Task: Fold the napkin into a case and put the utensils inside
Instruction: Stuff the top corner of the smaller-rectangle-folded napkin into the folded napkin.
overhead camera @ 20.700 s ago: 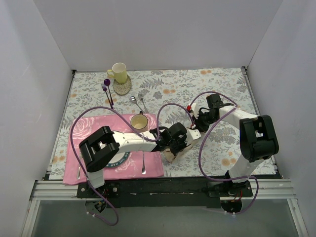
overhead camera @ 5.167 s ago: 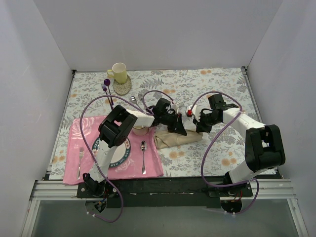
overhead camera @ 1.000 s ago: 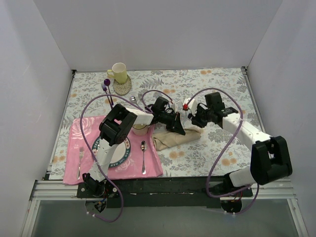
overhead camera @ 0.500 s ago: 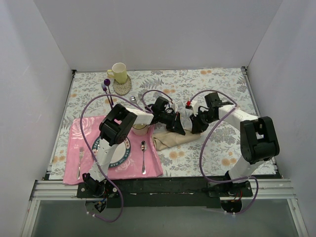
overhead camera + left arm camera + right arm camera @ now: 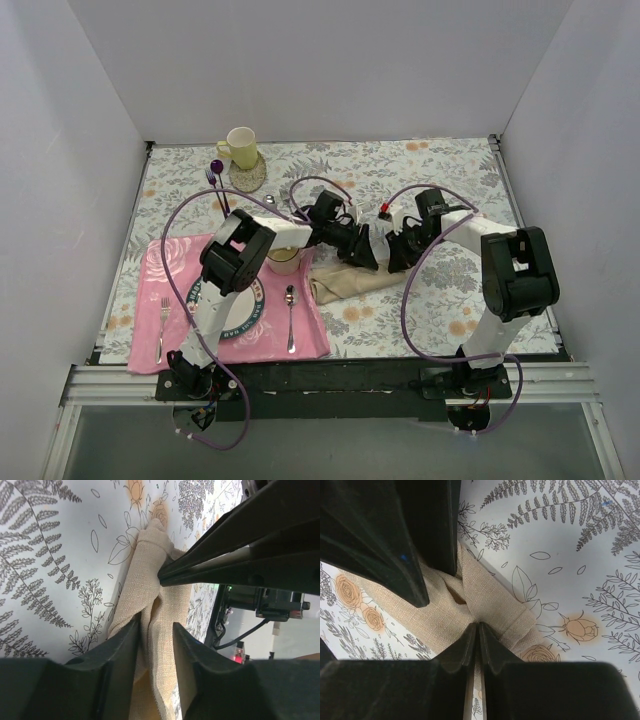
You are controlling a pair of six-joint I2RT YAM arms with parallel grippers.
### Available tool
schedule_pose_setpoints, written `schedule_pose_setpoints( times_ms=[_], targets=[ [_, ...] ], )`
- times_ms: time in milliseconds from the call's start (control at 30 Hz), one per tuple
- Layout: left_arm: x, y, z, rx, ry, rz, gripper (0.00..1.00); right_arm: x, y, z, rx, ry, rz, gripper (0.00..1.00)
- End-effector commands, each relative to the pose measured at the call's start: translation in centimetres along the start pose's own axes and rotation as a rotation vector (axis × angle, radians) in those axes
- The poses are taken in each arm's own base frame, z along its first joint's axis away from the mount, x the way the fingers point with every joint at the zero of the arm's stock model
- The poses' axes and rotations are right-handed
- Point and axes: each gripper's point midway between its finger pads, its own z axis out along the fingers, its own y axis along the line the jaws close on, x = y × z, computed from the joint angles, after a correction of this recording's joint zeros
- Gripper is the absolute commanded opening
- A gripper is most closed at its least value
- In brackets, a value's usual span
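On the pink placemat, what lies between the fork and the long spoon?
A blue-rimmed plate, partly covered by the left arm, lies between the fork and the spoon on the placemat; the top view shows it.

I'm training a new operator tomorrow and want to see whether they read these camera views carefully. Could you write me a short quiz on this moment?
1. True or false: the yellow mug stands on the plate.
2. What is the right claw pinching? A) the napkin B) a spoon C) a purple cable
3. Fill in: the left claw straddles a napkin fold with its jaws ____.

Key: 1 false, it stands on a round coaster; 2 A; 3 open.
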Motion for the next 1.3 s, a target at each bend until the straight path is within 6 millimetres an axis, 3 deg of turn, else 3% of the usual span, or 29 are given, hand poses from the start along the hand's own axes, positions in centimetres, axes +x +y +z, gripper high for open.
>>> schedule_pose_setpoints(
  times_ms=[0,233,267,300,500,933,1267],
  targets=[
    [-3.1,0.5,-2.8,-0.118,-0.097,0.094,0.38,4.9,-2.8,1.2,0.099,0.171,0.06,0.13],
    [-6.3,-2.1,-6.8,-0.12,-0.144,0.202,0.52,4.6,-3.5,1.2,0.117,0.166,0.059,0.11],
    [-6.6,-2.1,-7.5,-0.129,-0.149,0.233,0.59,4.4,-3.5,1.3,0.119,0.165,0.057,0.11],
    [-6.3,-2.3,-8.0,-0.14,-0.127,0.246,0.64,4.3,-3.6,1.3,0.122,0.16,0.059,0.11],
    [-4.9,-2.4,-9.5,-0.214,-0.019,0.432,0.7,3.9,-3.8,1.1,0.134,0.148,0.051,0.11],
    [0.3,-1.4,-5.8,-0.205,0.214,0.422,0.72,3.1,-4.1,1.1,0.139,0.131,0.055,0.12],
    [1.3,0.9,-4.4,-0.234,0.246,0.384,0.56,3.2,-3.9,1.0,0.139,0.127,0.052,0.12]
  ],
)
